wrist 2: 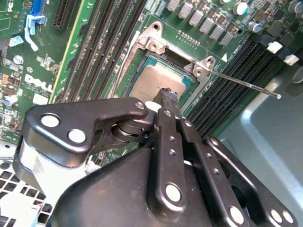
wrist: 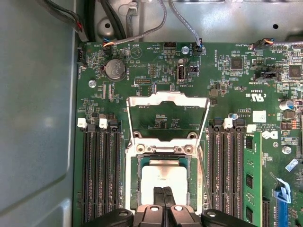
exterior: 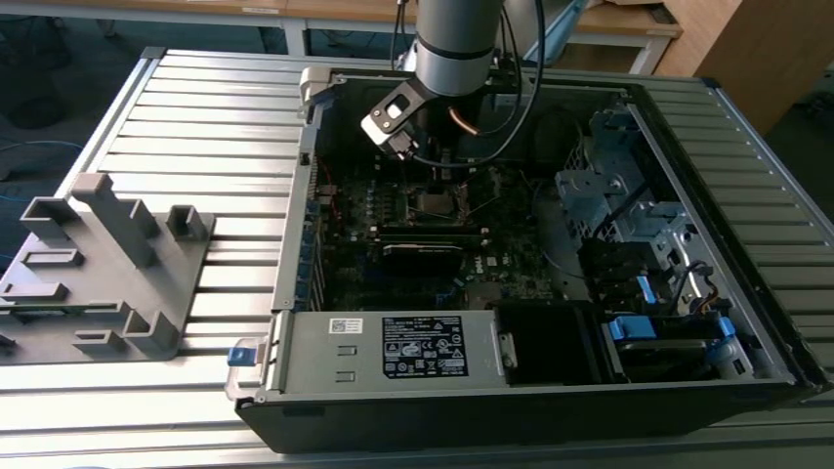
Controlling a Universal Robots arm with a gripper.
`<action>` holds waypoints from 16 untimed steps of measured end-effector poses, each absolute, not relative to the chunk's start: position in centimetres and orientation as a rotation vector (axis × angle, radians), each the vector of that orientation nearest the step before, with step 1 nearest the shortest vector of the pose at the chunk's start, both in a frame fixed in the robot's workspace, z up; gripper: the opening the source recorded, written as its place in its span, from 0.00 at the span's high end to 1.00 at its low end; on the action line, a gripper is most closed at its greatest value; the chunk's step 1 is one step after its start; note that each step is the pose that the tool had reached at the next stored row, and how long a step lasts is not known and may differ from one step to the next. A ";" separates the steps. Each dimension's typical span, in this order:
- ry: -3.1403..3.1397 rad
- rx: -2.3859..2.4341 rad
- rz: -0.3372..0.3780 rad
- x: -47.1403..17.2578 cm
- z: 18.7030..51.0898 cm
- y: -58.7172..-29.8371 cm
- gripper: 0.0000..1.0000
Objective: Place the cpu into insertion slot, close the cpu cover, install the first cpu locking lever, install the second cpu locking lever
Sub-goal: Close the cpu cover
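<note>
first wrist view: flat pale square cpu (wrist: 163, 176)

In the exterior view you have an open computer case (exterior: 521, 420) on the slatted bench (exterior: 209, 107). Its labelled grey power-supply box (exterior: 391, 347) sits at six o'clock inside, blue drive latches (exterior: 646, 327) at four o'clock. At nine o'clock from the case stands a grey plastic fixture (exterior: 104, 264).

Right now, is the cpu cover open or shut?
Open: the cpu cover is swung back off the insertion slot, leaving the cpu exposed.
</note>
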State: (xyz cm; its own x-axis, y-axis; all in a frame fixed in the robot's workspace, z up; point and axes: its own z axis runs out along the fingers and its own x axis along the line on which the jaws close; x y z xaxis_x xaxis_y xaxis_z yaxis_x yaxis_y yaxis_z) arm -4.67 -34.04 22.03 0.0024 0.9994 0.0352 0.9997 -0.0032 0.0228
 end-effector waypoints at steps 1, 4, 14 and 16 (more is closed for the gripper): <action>-2.212 -2.218 -0.064 -4.7 22.0 -34.0 0.89; -2.212 -2.218 -0.064 -4.7 22.3 -34.0 0.89; -2.212 -2.218 -0.065 -4.7 22.5 -34.0 0.89; -2.212 -2.218 -0.064 -4.7 22.5 -34.0 0.89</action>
State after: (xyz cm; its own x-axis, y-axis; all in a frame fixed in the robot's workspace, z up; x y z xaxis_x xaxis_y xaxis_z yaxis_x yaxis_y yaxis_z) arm -4.67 -34.05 22.49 0.0025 0.9994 0.0351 0.9997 -0.0033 0.0227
